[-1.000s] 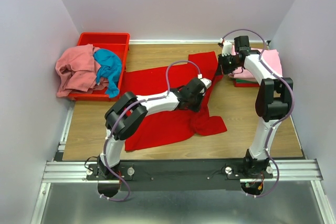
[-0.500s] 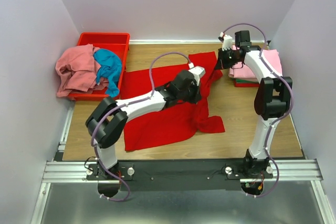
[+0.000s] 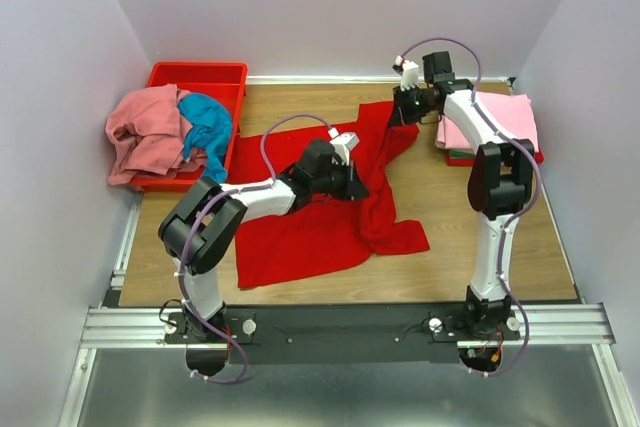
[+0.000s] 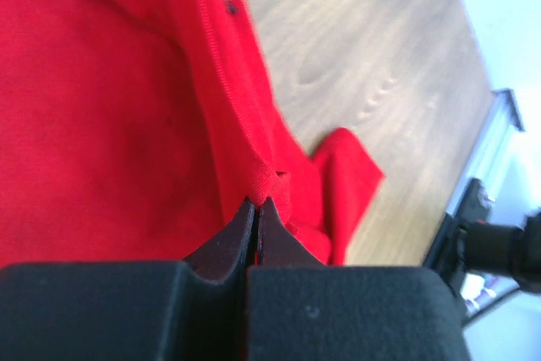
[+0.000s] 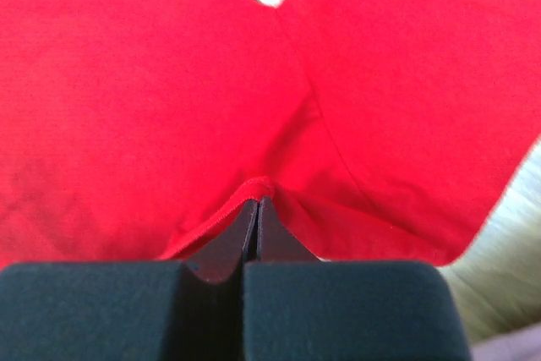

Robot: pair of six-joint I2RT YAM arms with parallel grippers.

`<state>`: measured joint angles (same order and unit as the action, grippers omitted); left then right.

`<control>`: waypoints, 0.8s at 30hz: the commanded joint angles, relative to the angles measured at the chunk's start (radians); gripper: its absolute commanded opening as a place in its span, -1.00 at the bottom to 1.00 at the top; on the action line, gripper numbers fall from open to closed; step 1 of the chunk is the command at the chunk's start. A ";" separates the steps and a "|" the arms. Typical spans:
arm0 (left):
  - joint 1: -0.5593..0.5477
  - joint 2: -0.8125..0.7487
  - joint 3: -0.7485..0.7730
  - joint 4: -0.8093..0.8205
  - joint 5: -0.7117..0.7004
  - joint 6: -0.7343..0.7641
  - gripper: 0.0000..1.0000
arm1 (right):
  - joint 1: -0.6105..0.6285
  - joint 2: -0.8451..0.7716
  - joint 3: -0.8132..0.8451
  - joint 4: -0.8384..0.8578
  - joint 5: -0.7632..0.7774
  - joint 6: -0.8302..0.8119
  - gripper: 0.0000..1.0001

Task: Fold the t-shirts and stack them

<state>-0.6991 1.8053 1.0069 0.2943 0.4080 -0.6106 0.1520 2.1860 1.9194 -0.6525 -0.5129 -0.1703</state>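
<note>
L claw (image 4: 256, 202) just clamped red t-shirt (image 3: 310, 232) hem, R claw (image 5: 256, 200) pinches far edge, both shifted left, so fold prob. underway.

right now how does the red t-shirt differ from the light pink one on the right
The red t-shirt is bright red; the light pink shirt is pale. The red t-shirt lies spread and rumpled in the middle; the light pink shirt sits folded flat at the right. Both the left tool and the right tool are shut on the red t-shirt; no tool holds the light pink shirt. Both are plain soft cloth.
</note>
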 commanded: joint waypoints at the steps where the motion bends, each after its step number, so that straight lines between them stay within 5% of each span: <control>1: 0.000 0.012 -0.017 0.161 0.171 -0.038 -1.00 | 0.011 0.035 0.067 -0.004 -0.007 0.012 -0.94; 9: 0.000 0.032 -0.047 0.368 0.337 -0.126 -1.00 | 0.031 0.029 0.102 -0.012 -0.029 0.008 -0.55; 12: 0.000 0.042 -0.053 0.445 0.389 -0.178 -1.00 | 0.029 -0.002 0.096 -0.032 -0.022 -0.011 -0.01; 16: 0.000 0.060 -0.063 0.551 0.425 -0.260 -1.00 | 0.031 -0.110 0.023 -0.047 0.011 -0.050 0.33; 24: -0.002 0.101 -0.048 0.683 0.451 -0.345 -1.00 | 0.012 -0.397 -0.276 -0.065 0.045 -0.106 0.36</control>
<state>-0.6971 1.8881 0.9543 0.8631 0.7982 -0.8974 0.1745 1.8992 1.7550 -0.6926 -0.4789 -0.2367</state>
